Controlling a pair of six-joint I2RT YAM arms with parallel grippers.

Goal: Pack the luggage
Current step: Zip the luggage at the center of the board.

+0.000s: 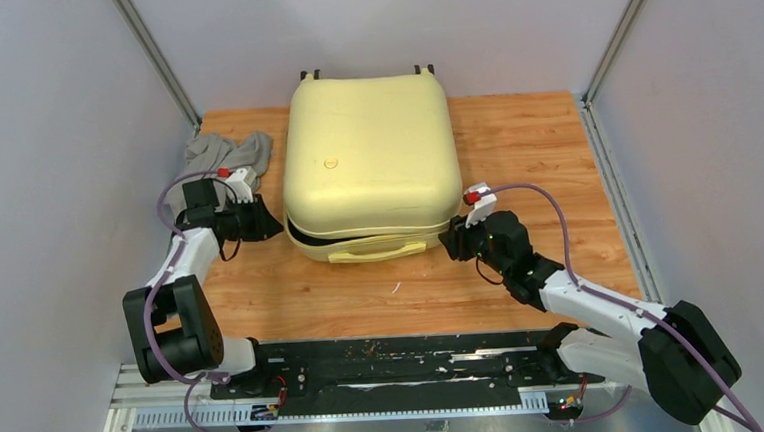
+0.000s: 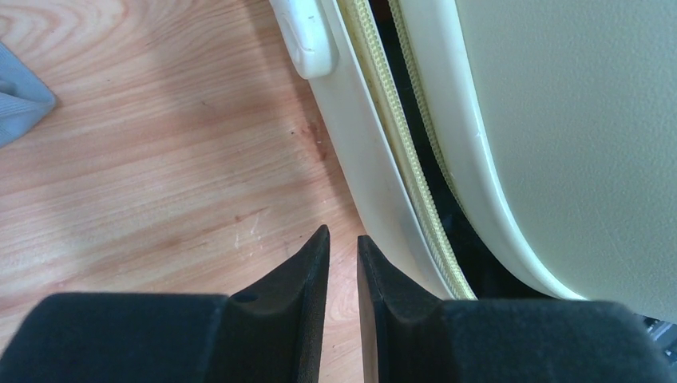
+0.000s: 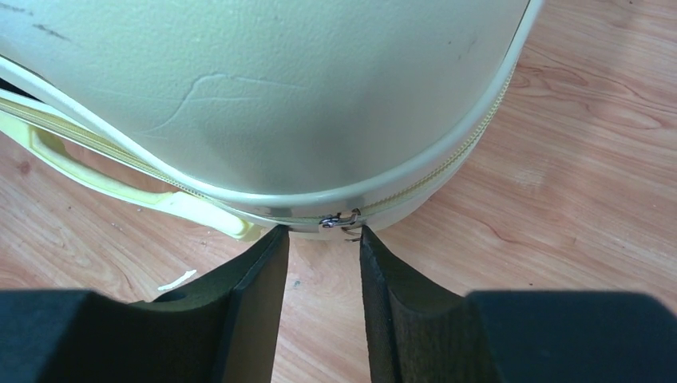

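Note:
The luggage [image 1: 369, 157], a pale-yellow hard-shell suitcase, lies flat mid-table with its lid down. A dark gap shows along its unzipped front-left seam [image 2: 415, 152]. My left gripper [image 1: 258, 222] sits beside the case's left front corner. Its jaws [image 2: 342, 237] stand only slightly open, with bare wood between them. My right gripper [image 1: 450, 240] is at the front right corner, open. The metal zipper pull [image 3: 339, 219] lies just past its fingertips [image 3: 322, 231], close to the right one and not clamped. The yellow side handle [image 3: 104, 171] is to the left of it.
A crumpled grey cloth [image 1: 229, 150] lies on the wooden table [image 1: 524, 147] left of the case, and its corner shows in the left wrist view [image 2: 20, 100]. Grey walls close in both sides and the back. A black rail [image 1: 397, 360] runs along the near edge.

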